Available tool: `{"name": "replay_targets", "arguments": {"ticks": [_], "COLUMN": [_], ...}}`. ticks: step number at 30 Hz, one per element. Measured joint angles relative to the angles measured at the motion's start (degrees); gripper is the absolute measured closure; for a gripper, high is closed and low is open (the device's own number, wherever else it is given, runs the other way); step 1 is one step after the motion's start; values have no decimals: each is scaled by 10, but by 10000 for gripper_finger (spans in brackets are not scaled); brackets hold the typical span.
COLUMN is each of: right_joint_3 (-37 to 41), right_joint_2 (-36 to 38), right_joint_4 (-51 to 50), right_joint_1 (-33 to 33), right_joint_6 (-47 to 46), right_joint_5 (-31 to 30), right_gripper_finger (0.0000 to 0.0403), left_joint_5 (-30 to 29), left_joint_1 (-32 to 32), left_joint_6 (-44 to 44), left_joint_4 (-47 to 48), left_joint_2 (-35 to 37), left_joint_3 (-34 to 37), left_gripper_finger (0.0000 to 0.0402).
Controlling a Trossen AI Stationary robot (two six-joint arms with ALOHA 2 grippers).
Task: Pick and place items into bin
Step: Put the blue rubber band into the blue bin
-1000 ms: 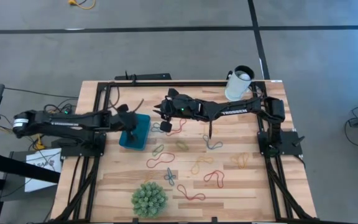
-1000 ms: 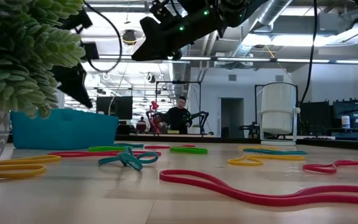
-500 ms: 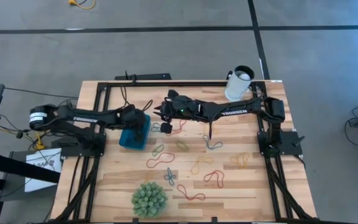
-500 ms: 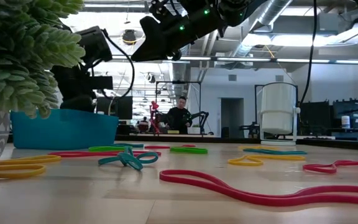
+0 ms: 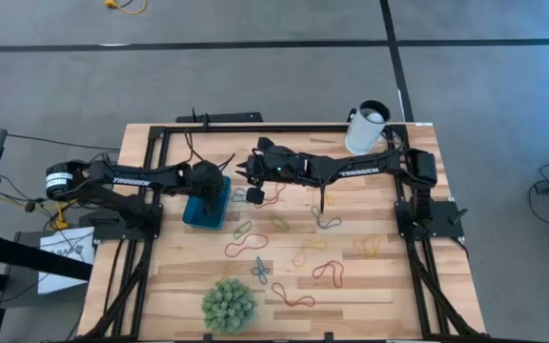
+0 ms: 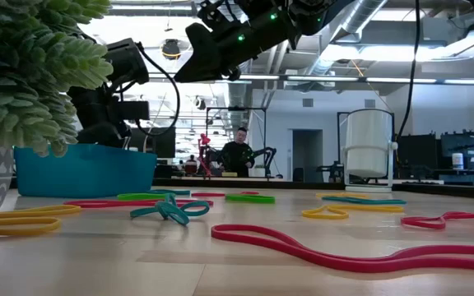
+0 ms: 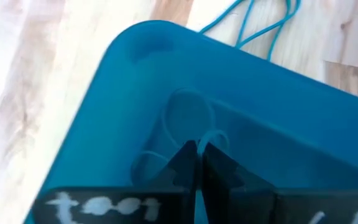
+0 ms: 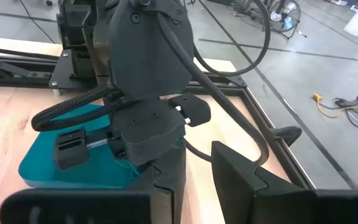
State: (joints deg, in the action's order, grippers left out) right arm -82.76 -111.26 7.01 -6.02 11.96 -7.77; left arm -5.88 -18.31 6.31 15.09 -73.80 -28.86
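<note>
About thirteen thin rubber-band loops lie loose on the tabletop: four red loops (image 5: pixel 246 246), four yellow-to-orange loops (image 5: pixel 308 250), two green loops (image 5: pixel 243 229) and three blue or teal loops (image 5: pixel 260 271). There is one shallow rectangular teal-blue plastic bin (image 5: pixel 201 217), with at least two more pale loops (image 7: pixel 188 115) inside it. There is also one white cylindrical cup (image 5: pixel 365 129), one green potted plant (image 5: pixel 229 305), two dark robot arms (image 5: pixel 351 170) and one person (image 6: pixel 239 152) in the room behind.

Only readable txt is the white "TROSSEN" lettering on both arms in the high view: one on the left arm (image 5: pixel 132 179), left-center of frame, one on the right arm (image 5: pixel 355 171), right of center. White marks on the left gripper (image 7: pixel 194 163) body, bottom of left wrist view, too blurry to read.
</note>
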Motion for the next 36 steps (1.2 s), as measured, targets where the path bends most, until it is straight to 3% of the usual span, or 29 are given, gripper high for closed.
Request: {"name": "replay_targets", "arguments": {"ticks": [12,20,32,36], "right_joint_3": [0,0,0,0], "right_joint_2": [0,0,0,0], "right_joint_4": [-2,-2,-2,-6], "right_joint_1": [0,0,0,2], "right_joint_6": [0,0,5,5], "right_joint_5": [2,2,2,3], "right_gripper_finger": [330,330,330,330], "left_joint_5": [11,-94,-78,-36], "left_joint_1": [0,0,0,0], "left_joint_6": [32,63,-62,-81], "left_joint_4": [34,7,4,8], "left_joint_2": [0,0,-1,-1], "left_joint_3": [0,0,0,0], "left_gripper_finger": [401,401,401,397]}}
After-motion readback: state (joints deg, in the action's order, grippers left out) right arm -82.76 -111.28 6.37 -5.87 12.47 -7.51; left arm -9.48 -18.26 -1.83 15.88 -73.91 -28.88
